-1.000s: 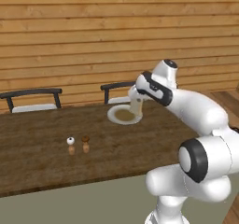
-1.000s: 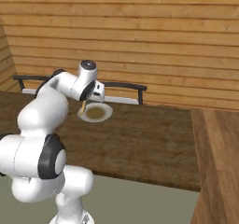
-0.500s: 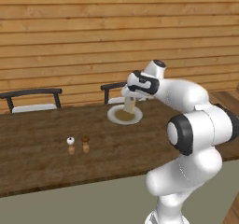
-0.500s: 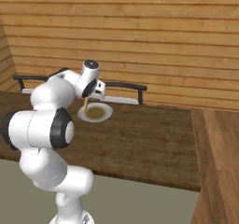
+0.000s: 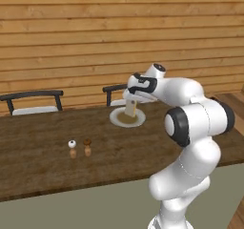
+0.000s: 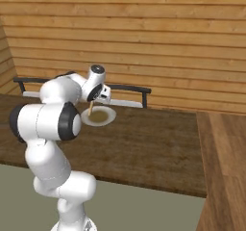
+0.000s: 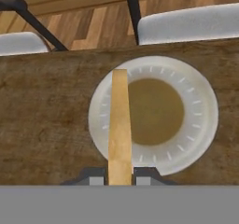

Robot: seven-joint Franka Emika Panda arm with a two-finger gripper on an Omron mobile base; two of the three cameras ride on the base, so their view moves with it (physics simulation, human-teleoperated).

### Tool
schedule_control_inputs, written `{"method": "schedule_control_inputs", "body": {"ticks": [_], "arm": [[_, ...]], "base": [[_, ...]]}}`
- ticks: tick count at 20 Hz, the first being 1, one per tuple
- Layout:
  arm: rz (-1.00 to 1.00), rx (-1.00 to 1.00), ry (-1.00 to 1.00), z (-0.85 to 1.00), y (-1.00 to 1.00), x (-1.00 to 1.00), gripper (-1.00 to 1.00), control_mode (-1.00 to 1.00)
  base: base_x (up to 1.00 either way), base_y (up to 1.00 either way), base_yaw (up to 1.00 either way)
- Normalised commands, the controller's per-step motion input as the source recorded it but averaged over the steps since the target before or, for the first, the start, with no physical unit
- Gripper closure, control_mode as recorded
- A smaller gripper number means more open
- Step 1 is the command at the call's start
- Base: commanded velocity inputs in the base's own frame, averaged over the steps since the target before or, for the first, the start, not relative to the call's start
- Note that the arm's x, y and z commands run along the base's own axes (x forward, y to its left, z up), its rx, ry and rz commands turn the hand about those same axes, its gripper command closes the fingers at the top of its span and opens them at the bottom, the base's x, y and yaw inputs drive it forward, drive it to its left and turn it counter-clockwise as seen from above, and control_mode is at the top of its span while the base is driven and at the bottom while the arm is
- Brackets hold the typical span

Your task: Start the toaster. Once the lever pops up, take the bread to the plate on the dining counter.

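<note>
Since the earlier frame my gripper (image 7: 119,177) came lower over the plate (image 7: 198,107) on the worktop (image 7: 46,120), clamped on the upright bread (image 7: 119,125); I should tilt it flat, then release gently.

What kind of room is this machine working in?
Most likely a dining area in a home kitchen: a long wooden dining counter with chairs tucked behind it, a plate set out, and small salt and pepper shakers. The walls are wood planks.
</note>
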Motion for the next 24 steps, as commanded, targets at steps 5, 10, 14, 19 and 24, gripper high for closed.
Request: {"method": "schedule_control_inputs", "body": {"ticks": [5, 10, 14, 19, 24], "arm": [[0.0, 0.0, 0.0, -0.25, 0.0, 0.22, 1.0, -1.0], [0.0, 0.03, 0.0, -0.26, 0.0, 0.19, 1.0, -1.0], [0.0, 0.06, 0.0, -0.05, 0.03, 0.05, 1.0, -1.0], [0.0, 0.06, 0.0, -0.02, 0.08, 0.09, 1.0, -1.0], [0.0, 0.04, 0.0, -0.09, 0.04, 0.17, 1.0, -1.0]], "base": [[0.0, 0.0, 0.0], [0.0, 0.0, 0.0], [0.0, 0.0, 0.0], [0.0, 0.0, 0.0], [0.0, 0.0, 0.0]]}}
